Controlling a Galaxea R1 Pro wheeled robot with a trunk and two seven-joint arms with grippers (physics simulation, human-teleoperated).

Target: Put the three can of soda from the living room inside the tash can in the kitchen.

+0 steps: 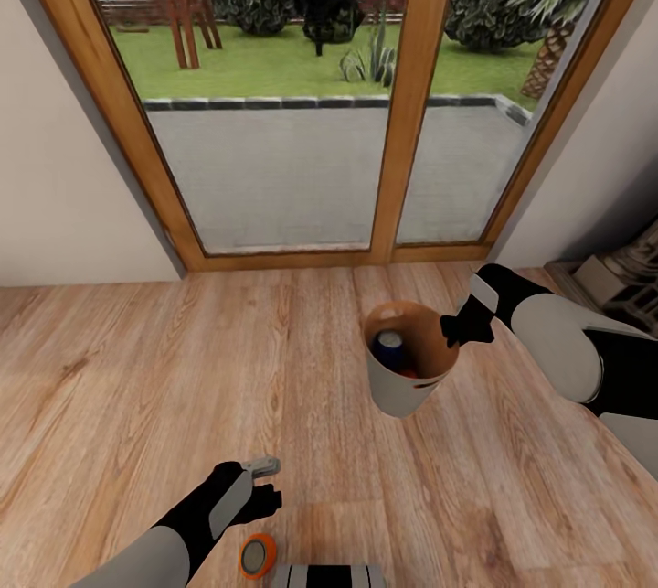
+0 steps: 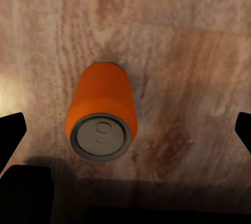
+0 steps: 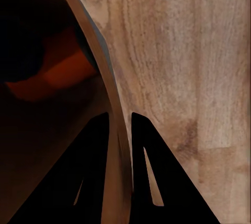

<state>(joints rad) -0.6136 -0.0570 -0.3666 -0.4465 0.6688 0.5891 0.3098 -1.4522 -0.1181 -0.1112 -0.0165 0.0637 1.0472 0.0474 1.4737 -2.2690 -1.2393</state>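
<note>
The light wood floor point(image 1: 110, 387) carries one upright orange soda can point(image 1: 258, 556).

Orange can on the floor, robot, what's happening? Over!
Left gripper open above orange can on the wood floor. Right gripper shut on bin rim; blue can inside. Nothing in the way.

Bright daylight through glass doors point(image 1: 302, 112), wrist views dim, soft

Orange can point(image 1: 408, 372) half-hidden in bin point(image 1: 402, 391)
</note>
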